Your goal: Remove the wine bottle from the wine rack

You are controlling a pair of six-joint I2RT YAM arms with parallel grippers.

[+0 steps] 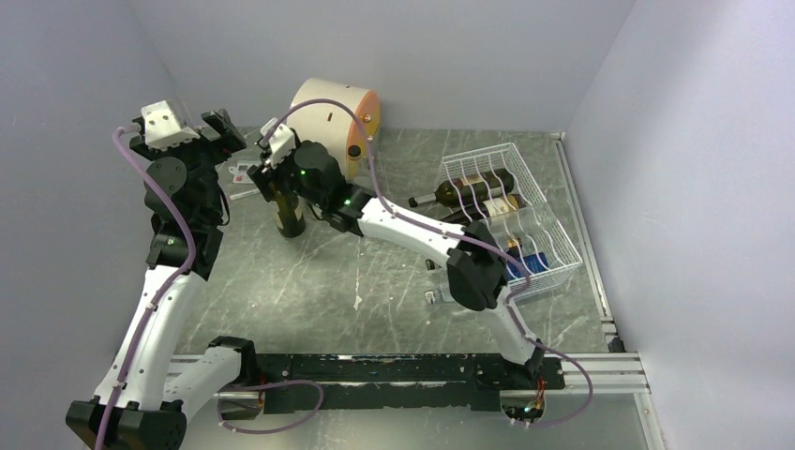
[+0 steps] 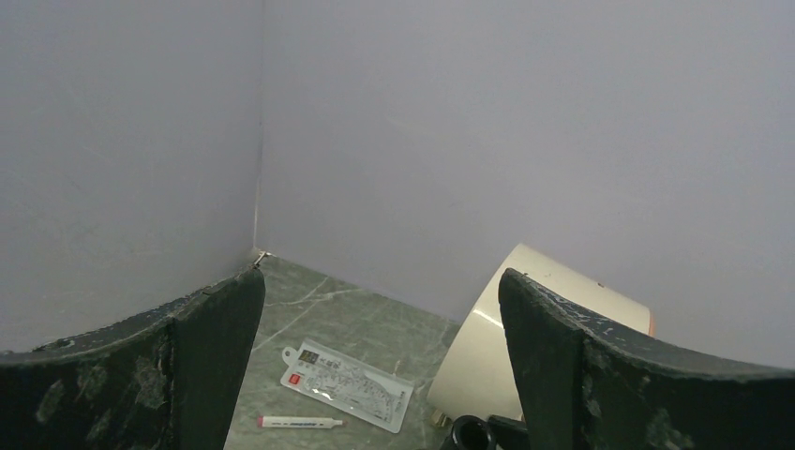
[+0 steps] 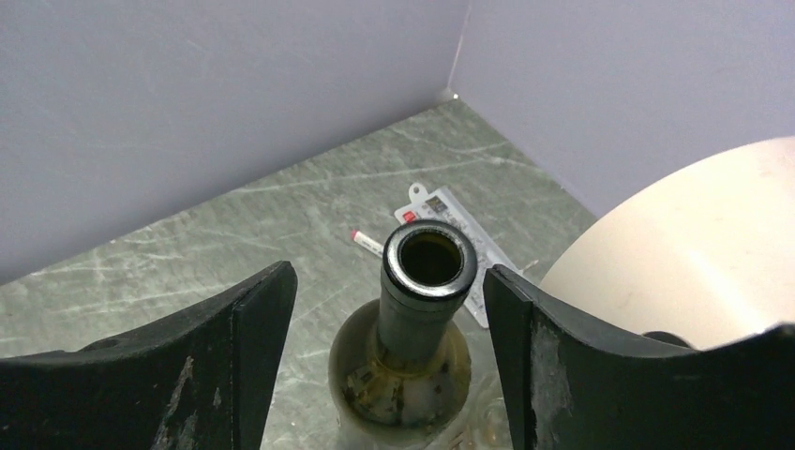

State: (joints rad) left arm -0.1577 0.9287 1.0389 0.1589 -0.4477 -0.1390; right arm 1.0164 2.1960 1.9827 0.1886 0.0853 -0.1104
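The rack (image 1: 476, 153) sits on the right side of the table (image 1: 375, 281), running from the back wall toward the near edge. Two bottles (image 1: 473, 190) lie side by side in its far end, their necks poking left past its wall. A third bottle (image 1: 530, 264) lies nearer. Well apart, at the back left, an upright bottle (image 1: 292, 217) stands just in front of the drum (image 1: 333, 117), which lies on its side by the back wall. Left of the drum a packet (image 2: 345, 384) lies flat, with a pen (image 2: 300, 423) just before it. The right gripper (image 3: 386, 270) hangs over the upright bottle, one finger on either side of the neck and clear of it. The left gripper (image 2: 382, 277) is raised to the left, facing the back left corner.
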